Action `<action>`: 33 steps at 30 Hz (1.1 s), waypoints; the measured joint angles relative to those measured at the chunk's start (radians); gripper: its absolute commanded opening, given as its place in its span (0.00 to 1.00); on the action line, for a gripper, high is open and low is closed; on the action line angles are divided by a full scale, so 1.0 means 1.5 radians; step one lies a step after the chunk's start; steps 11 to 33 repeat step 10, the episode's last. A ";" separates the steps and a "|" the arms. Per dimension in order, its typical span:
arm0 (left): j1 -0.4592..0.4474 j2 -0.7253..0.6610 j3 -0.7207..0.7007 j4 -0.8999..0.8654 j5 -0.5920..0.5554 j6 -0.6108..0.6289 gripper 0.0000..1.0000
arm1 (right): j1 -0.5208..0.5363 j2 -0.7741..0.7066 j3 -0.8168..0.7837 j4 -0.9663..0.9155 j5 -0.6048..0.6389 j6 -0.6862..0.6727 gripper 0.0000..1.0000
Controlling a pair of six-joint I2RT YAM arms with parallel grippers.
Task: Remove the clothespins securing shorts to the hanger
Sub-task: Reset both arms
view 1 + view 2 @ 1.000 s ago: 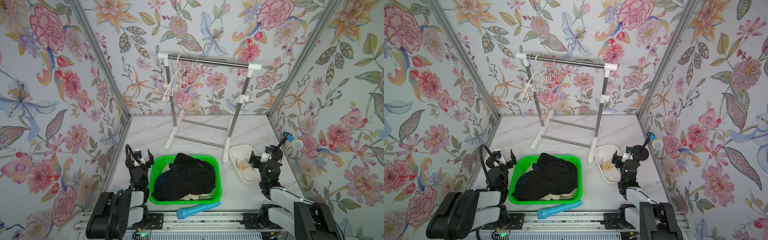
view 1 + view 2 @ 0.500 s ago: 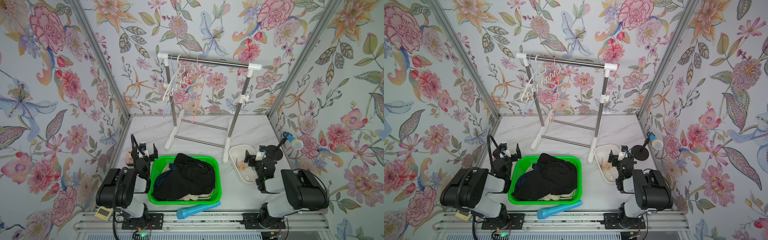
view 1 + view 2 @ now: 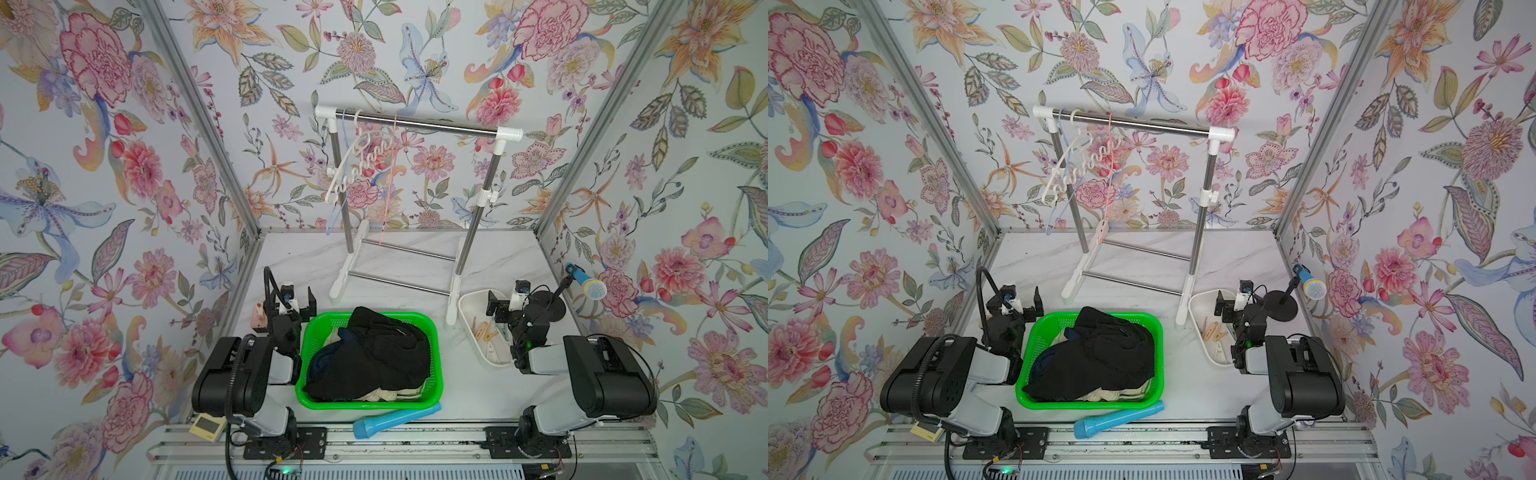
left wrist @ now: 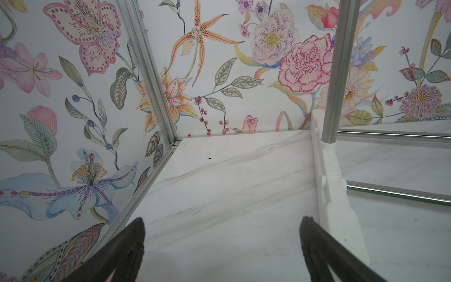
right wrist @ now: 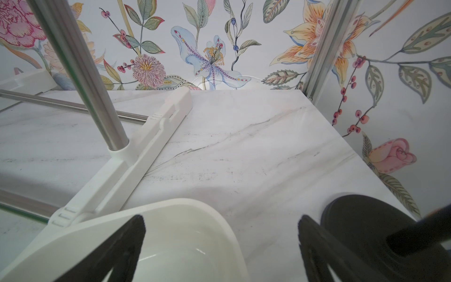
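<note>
Left of the green basket, the left gripper has drifted slightly farther back beside the basket's far-left corner. Its arm's big black links now rear up beside the basket. The jaws stand wide with nothing between them, and the left wrist view shows only bare marble there.

Inside the basket the shorts lie heaped as before, the black pair on top with navy and cream edges peeping out. The blue tube still lies along the basket's near rim.

Right of the basket, the wooden clothespins rest unmoved in the white tub. The right gripper, spread wide and empty, has shifted slightly toward the basket, and its arm has likewise risen.
</note>
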 measured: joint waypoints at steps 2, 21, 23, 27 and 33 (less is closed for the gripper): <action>0.000 0.000 0.000 0.000 0.000 0.000 0.99 | 0.000 0.000 0.000 -0.002 0.000 0.000 0.99; 0.000 0.000 0.001 -0.002 0.001 0.000 0.99 | 0.000 0.000 0.000 -0.006 0.000 0.000 0.99; 0.000 0.000 0.001 -0.002 0.001 0.000 0.99 | 0.000 0.000 0.000 -0.006 0.000 0.000 0.99; 0.000 0.000 0.001 -0.002 0.001 0.000 0.99 | 0.000 0.000 0.000 -0.006 0.000 0.000 0.99; 0.000 0.000 0.001 -0.002 0.001 0.000 0.99 | 0.000 0.000 0.000 -0.006 0.000 0.000 0.99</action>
